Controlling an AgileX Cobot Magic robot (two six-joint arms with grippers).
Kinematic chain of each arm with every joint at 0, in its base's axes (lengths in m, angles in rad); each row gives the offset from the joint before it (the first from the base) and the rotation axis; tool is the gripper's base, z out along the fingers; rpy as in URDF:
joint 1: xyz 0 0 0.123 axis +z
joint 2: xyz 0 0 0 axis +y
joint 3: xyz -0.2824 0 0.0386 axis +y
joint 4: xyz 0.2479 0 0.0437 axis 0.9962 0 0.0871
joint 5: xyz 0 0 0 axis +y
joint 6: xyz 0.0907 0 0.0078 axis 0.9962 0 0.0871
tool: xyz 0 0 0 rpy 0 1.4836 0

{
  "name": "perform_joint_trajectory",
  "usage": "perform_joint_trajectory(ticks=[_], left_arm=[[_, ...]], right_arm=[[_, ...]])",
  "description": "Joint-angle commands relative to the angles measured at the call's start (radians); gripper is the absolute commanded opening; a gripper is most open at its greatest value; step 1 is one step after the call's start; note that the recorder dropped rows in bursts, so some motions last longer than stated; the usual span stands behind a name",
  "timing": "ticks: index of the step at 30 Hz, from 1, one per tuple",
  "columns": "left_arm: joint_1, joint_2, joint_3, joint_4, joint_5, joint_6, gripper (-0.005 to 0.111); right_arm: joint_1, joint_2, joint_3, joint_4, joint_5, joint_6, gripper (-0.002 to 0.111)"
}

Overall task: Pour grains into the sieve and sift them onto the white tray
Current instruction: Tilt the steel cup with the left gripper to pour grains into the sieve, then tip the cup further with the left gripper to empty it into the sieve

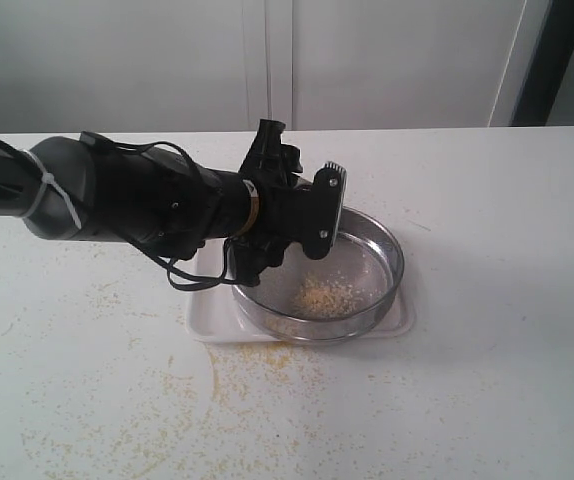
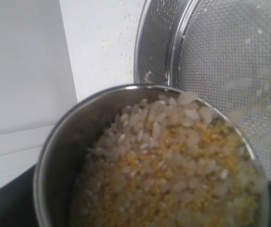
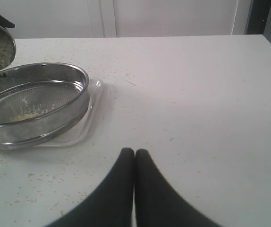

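My left end effector (image 1: 329, 205) grasps the steel cup (image 2: 55, 161), tipped over the sieve (image 1: 392, 255), which sits on the white tray (image 1: 207, 322). Only a small heap of grains (image 1: 322, 296) lies inside the sieve and most are in the cup, so I judge the pour is early and the sifting not yet begun. My right end effector (image 3: 134, 158) is clenched on nothing, well apart from the sieve.

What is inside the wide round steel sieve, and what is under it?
A pale heap of yellow and whitish grains lies on its mesh. The flat white rectangular tray sits underneath; the steel sieve covers its middle, hiding anything sifted.
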Motion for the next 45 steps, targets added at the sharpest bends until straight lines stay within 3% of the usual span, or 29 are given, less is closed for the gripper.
perform_joint_trajectory(ticks=[1, 19, 27, 34, 45], left_arm=[[-0.004, -0.002, -0.008, 0.016, 0.026, 0.024, 0.000], [-0.004, 0.056, -0.008, 0.016, 0.074, 0.081, 0.000], [-0.004, 0.056, -0.008, 0.016, 0.076, 0.231, 0.000], [-0.004, 0.056, -0.008, 0.016, 0.076, 0.246, 0.000], [-0.004, 0.056, -0.077, 0.016, 0.081, 0.274, 0.000]], right_arm=[[0.003, -0.007, 0.005, 0.000, -0.004, 0.006, 0.000], [0.003, -0.007, 0.005, 0.000, -0.004, 0.006, 0.000], [0.003, -0.007, 0.005, 0.000, -0.004, 0.006, 0.000], [0.003, -0.007, 0.005, 0.000, -0.004, 0.006, 0.000], [0.003, -0.007, 0.005, 0.000, -0.004, 0.006, 0.000]])
